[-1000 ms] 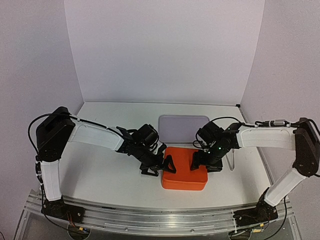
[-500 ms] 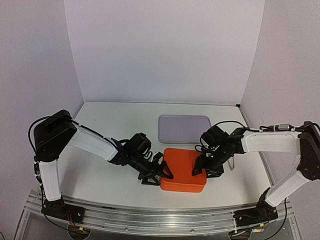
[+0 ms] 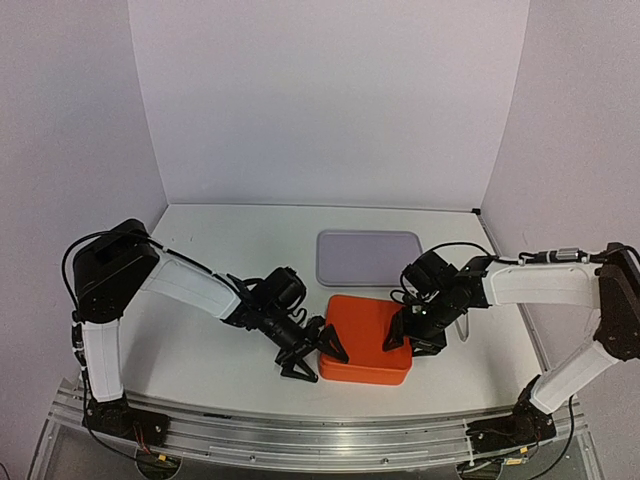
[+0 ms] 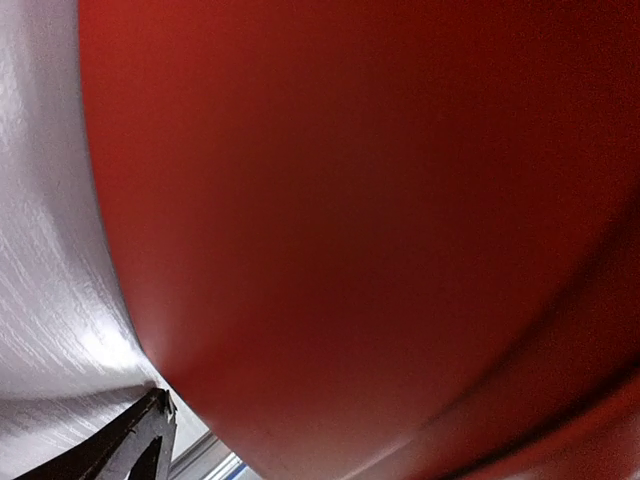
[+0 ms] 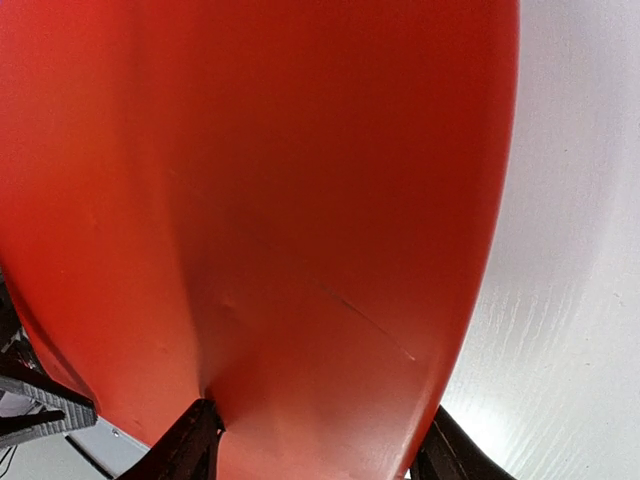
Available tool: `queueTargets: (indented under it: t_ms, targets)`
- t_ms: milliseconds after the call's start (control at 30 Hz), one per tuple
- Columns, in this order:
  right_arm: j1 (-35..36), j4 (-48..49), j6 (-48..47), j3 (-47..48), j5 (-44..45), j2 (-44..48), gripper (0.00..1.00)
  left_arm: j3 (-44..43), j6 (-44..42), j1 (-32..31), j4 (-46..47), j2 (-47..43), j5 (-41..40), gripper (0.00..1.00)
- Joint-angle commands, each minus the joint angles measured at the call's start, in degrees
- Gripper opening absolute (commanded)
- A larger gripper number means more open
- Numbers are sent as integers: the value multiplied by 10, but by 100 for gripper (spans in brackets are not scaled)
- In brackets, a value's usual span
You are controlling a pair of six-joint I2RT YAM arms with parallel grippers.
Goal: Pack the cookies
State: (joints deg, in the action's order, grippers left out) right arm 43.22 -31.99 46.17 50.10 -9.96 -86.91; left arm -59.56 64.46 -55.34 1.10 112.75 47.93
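Cookies cannot be made out in any view. The box [image 3: 368, 338] is clamped at its right edge by the right tool [image 3: 411, 342]. The left tool [image 3: 318, 362] is spread wide at its near-left corner. The tray [image 3: 368, 256] is shown only from above.

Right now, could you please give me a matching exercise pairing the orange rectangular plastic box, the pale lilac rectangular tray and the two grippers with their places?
1. orange rectangular plastic box
2. pale lilac rectangular tray
3. left gripper
4. right gripper

A. at the box's right end, jaws gripping it
B. beyond the box, lying flat
C. between both grippers
D. at the box's near left corner, jaws spread

Pairs: 1-C, 2-B, 3-D, 4-A
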Motion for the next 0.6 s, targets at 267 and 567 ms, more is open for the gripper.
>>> queueTargets:
  t_ms: [267, 567]
  targets:
    - [6, -15, 21, -28, 59, -41, 57, -74, -69, 16, -68, 71, 54, 72]
    - [6, -17, 4, -23, 52, -73, 56, -69, -104, 32, -27, 91, 41, 51]
